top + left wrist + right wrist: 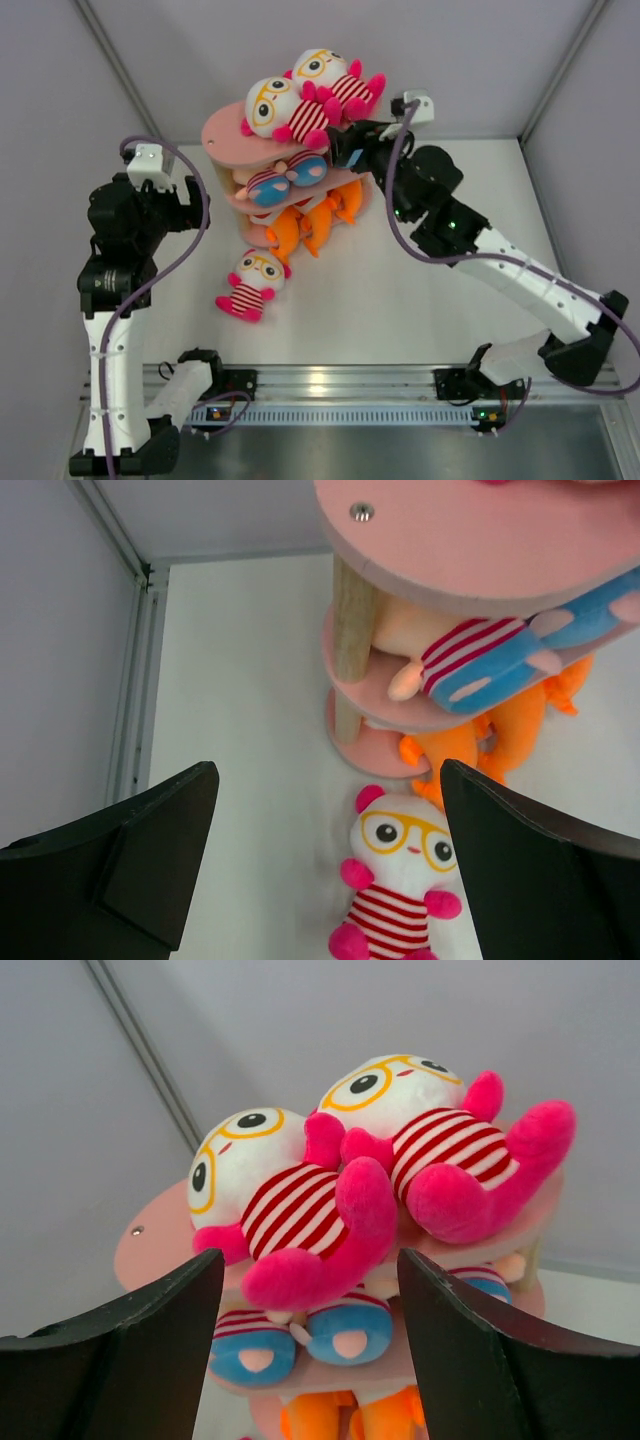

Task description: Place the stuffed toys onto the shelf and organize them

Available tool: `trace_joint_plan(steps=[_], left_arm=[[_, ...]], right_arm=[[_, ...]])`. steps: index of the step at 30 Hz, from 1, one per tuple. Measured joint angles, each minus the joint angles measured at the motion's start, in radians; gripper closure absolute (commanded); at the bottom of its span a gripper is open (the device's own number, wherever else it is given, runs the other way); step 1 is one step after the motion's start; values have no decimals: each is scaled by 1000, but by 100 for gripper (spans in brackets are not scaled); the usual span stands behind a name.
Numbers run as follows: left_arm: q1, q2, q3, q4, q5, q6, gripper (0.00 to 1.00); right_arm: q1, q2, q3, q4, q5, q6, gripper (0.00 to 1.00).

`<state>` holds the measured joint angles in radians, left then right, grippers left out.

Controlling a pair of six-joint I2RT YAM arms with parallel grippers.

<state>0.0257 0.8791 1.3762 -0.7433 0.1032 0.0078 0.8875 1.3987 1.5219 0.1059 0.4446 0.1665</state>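
A white worktop (400, 300) carries everything, with pale walls around it. Two black-and-white arms rise from its near edge: the left arm (115, 300) stands upright left of the shelf, and the right arm (520, 280) stretches diagonally to the shelf's right side.

The shelf (222, 135) is a pink three-tier rack of oval boards on light wooden posts, standing at the back centre of the worktop.

Two white-headed toys (280, 108) with yellow glasses and red-striped bodies lie side by side on the top tier, touching. Boys (288, 180) in blue shorts fill the middle tier. Orange toys (310, 225) crowd the bottom tier, spilling over its edge.

A lone toy (252, 283), white-headed and striped, lies on its back on the worktop just in front of the shelf.

The right pincer (310, 1255) is level with the top tier, fingers spread short of the toys, with nothing between them. The left pincer (322, 770) hangs to the left of the shelf, spread wide, grasping nothing.
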Motion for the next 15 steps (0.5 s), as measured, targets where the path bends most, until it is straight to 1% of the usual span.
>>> trace_joint_plan(steps=[1, 2, 4, 7, 8, 9, 11, 15], left_arm=[[0, 0, -11, -10, -4, 16, 2], [0, -1, -24, -24, -11, 34, 2], [0, -7, -51, -35, -18, 61, 2], [0, -26, -111, -49, -40, 101, 2], [0, -32, -133, -54, -52, 112, 2], [1, -37, -158, -63, -69, 125, 2], [6, -43, -200, -76, -95, 146, 2], [19, -64, -286, -106, -156, 196, 2]], right_arm=[[31, -47, -27, -3, 40, -11, 28], [64, -98, -58, -10, 89, -16, 25], [136, -212, -144, -29, 177, 5, 24], [215, -334, -303, -24, 245, 101, 21], [233, -348, -357, -22, 247, 140, 20], [247, -335, -399, -11, 235, 180, 19], [275, -258, -462, 6, 188, 242, 17], [352, 58, -508, 80, 45, 340, 17]])
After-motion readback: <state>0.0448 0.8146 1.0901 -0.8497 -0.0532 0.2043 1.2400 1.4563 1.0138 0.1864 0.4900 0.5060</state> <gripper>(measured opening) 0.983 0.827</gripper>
